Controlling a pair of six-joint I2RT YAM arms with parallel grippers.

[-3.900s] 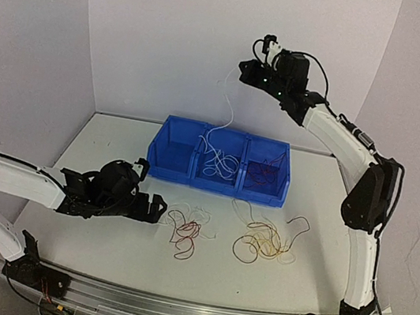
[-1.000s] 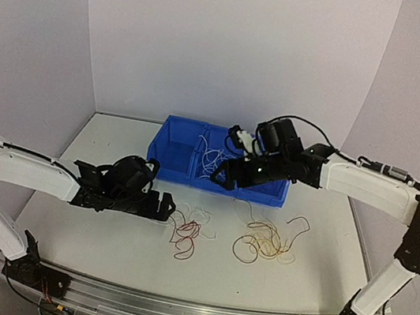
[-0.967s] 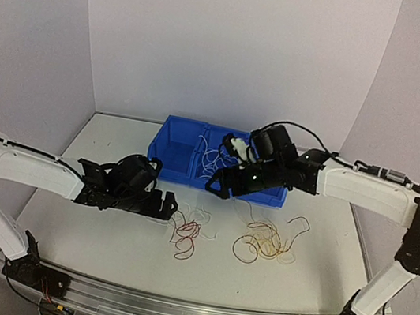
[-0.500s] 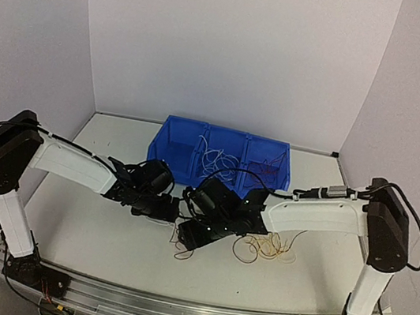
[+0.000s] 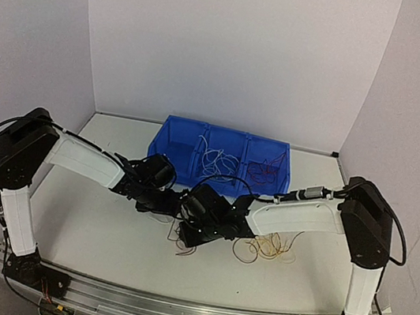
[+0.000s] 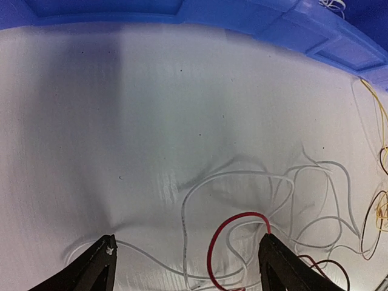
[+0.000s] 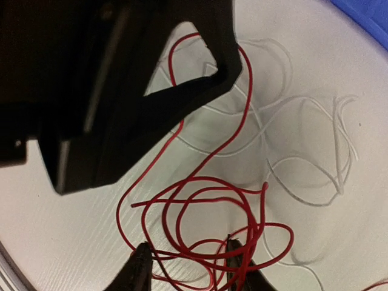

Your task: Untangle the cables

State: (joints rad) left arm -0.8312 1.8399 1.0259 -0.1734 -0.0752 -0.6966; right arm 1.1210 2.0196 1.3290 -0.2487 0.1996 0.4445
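Both arms reached in over the middle of the table [image 5: 87,226], just in front of the blue bin [image 5: 178,130], wrists nearly touching.

Left gripper [image 6: 188,270]: low over the surface, fingers [image 6: 100,270] spread wide, holding nothing. A white cable [image 6: 242,177] wandered in loose curves on the table between the tips. The arc of a red cable [image 6: 233,219] rose between them too, its bend ending just beside the right-hand tip.

Right gripper [image 7: 191,270]: fingers [image 7: 142,270] part open with a narrow gap. Several loops of the red cable crossed the table between them (I could not tell whether either pad touched a strand). Nothing was lifted. The left gripper's black body hung over the far end of the same red tangle, with white curls lying beyond it.

A yellow-and-brown tangle [image 5: 268,247] lay on the table to the right of the grippers, partly under the right forearm and apart from the red one.

In the bin, white wires [image 5: 217,160] lay in the middle compartment and dark red wire [image 5: 267,166] in the right one.
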